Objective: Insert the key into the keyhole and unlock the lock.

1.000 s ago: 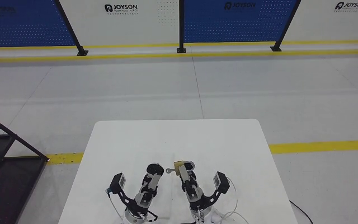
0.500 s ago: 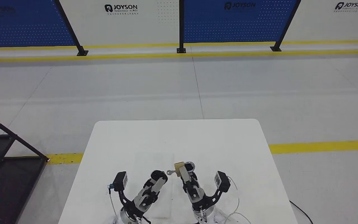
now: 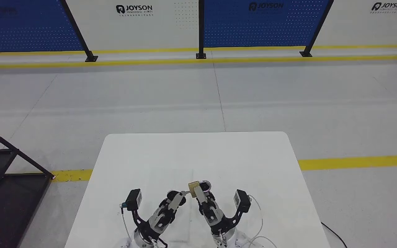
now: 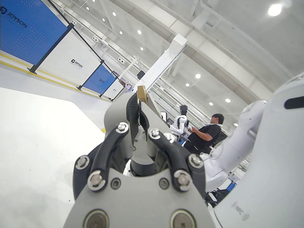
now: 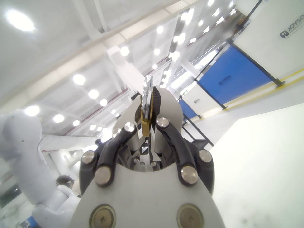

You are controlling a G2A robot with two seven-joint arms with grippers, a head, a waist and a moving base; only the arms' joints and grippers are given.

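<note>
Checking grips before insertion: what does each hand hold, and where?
The right hand pinches the padlock by its brass body; the left hand clamps the key, contact hidden.

We see the white table (image 3: pixel 260 161) with both arms over its 6 o'clock edge. The right gripper (image 3: pixel 200 193) points toward 11 o'clock and holds the brass lock (image 3: pixel 196 186) at its tip. The left gripper (image 3: pixel 179 198) sits at the lock's 8 o'clock, pointing toward 1 o'clock, with the key (image 3: pixel 188 191) spanning from its tip to the lock. Whether the key is inside the lock, we cannot tell.
</note>
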